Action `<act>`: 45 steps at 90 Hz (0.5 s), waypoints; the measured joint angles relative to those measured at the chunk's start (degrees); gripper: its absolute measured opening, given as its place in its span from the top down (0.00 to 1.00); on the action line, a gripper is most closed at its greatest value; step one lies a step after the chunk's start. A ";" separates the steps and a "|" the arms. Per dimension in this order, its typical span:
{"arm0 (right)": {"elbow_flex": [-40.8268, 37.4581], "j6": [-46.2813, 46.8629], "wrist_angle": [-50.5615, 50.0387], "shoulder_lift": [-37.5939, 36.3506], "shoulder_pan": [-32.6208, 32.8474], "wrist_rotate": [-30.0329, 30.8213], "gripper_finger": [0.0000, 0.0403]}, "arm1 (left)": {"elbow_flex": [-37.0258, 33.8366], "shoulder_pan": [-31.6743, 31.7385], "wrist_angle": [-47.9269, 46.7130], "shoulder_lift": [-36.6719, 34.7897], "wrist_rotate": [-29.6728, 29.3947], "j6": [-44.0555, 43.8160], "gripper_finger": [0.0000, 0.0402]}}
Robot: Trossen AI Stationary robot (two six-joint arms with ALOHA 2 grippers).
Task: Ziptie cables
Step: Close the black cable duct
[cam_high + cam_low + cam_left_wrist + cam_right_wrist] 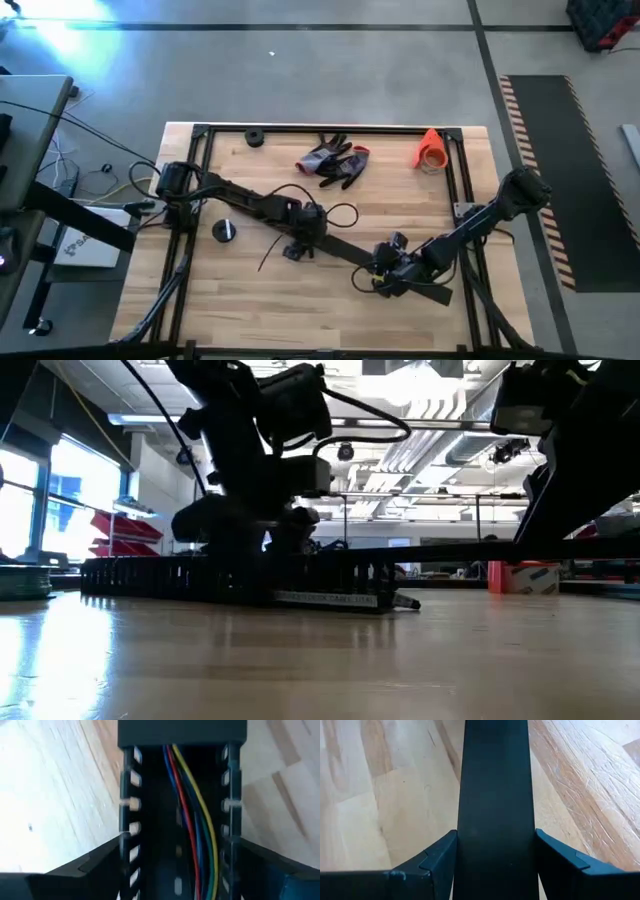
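Observation:
Several cables (192, 815), blue, red, yellow and green, run lengthwise inside a long black slotted channel (131, 805) that lies on the table. Farther along, a smooth black lid (182, 732) closes the channel. My left gripper (303, 232) stands over the channel's open part near the table's middle, shut on it. In the high view the black strip (345, 252) runs on toward the near right. There my right gripper (392, 272) is shut on its smooth flat stretch (495, 780). Cable ends do not show. My left gripper pinches the channel's two slotted side walls (125, 845) between its fingers (95, 865), which come from above and lie across it. The channel rests on the table, with the cables between the walls untouched. My right gripper pinches the flat black strip by its two long edges (461, 845), one finger (437, 857) on each side. The fingers come from above and lie across the strip. The strip lies low over the wood; I cannot tell whether it is lifted.
Grey-and-red gloves (335, 160) lie at the far middle and an orange object (430, 150) at the far right. A black round part (253, 138) sits far left and a small black-and-white piece (224, 230) left of my left gripper. A black frame (200, 180) borders the table.

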 joint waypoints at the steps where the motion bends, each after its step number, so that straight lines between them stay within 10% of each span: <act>1: 0.00 0.00 -0.03 0.00 0.00 0.00 0.49 | 0.00 -0.02 0.29 0.01 -0.01 -0.11 0.33; 45: 0.00 -5.37 1.54 0.00 -3.16 -1.41 0.49 | -0.27 0.10 7.94 0.49 -0.34 -3.55 0.48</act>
